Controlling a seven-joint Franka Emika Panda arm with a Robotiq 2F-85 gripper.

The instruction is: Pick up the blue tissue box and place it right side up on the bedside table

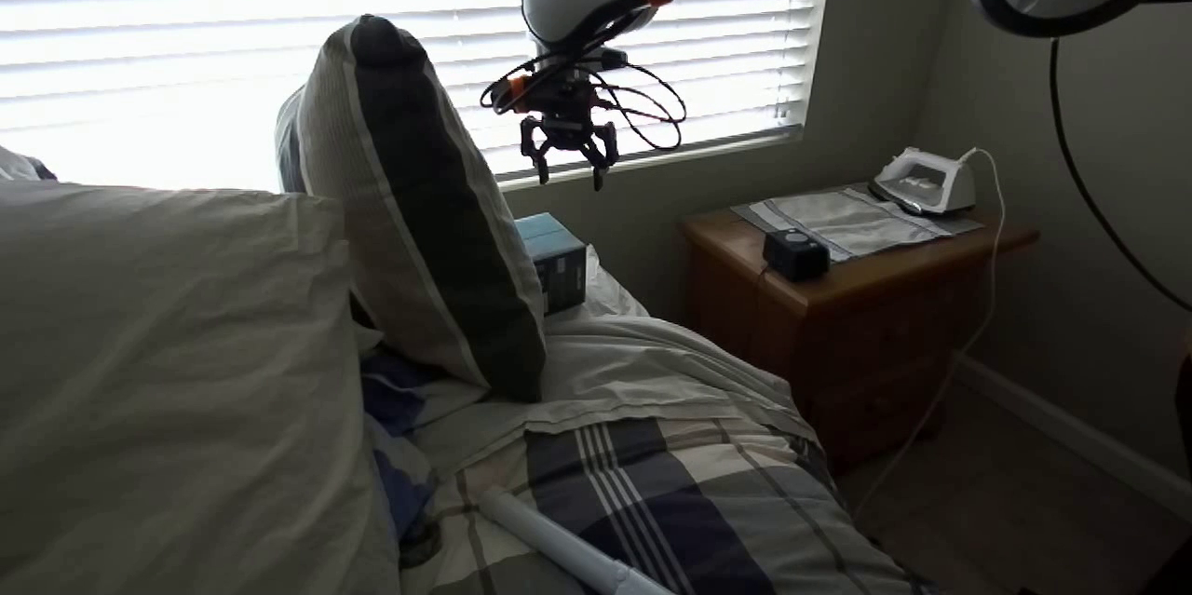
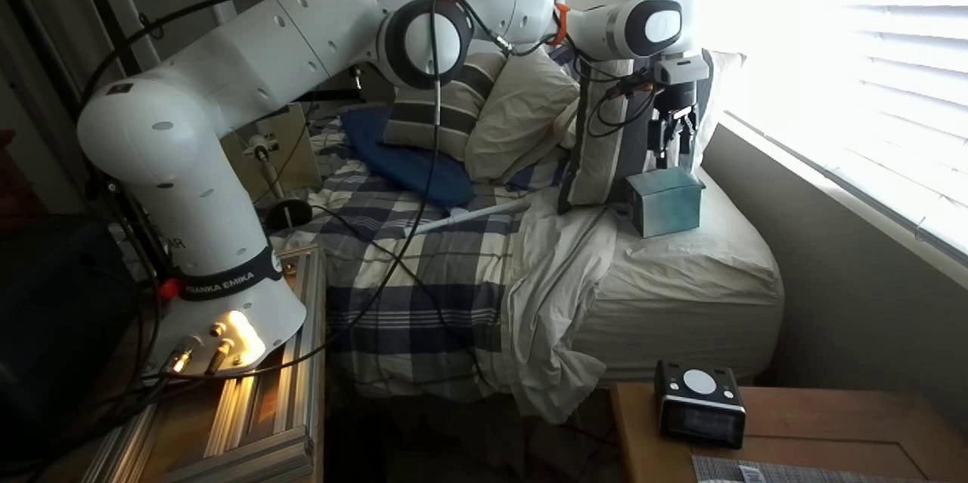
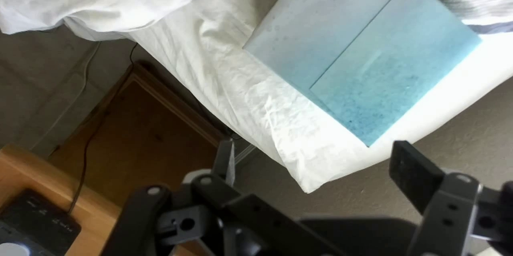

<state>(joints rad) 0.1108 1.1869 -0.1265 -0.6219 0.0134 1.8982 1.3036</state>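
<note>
The blue tissue box (image 1: 548, 236) sits on the bed's corner against a striped pillow. Its pale teal faces also show in an exterior view (image 2: 667, 205) and in the wrist view (image 3: 384, 59). A dark patterned side shows in an exterior view. I see no tissue opening on the visible faces. My gripper (image 1: 570, 178) is open and empty, pointing down above the box. It also shows in an exterior view (image 2: 674, 156). In the wrist view its fingers (image 3: 314, 150) are apart, and the box lies beyond them, untouched. The bedside table (image 1: 745, 316) stands beside the bed, also in view (image 2: 824, 419).
A black clock (image 1: 795, 254), a cloth (image 1: 847, 221) and a white iron (image 1: 925, 181) stand on the bedside table. The striped pillow (image 1: 410, 204) leans close beside the box. The window sill (image 2: 832, 188) runs along the bed. A white tube (image 1: 559, 539) lies on the bedding.
</note>
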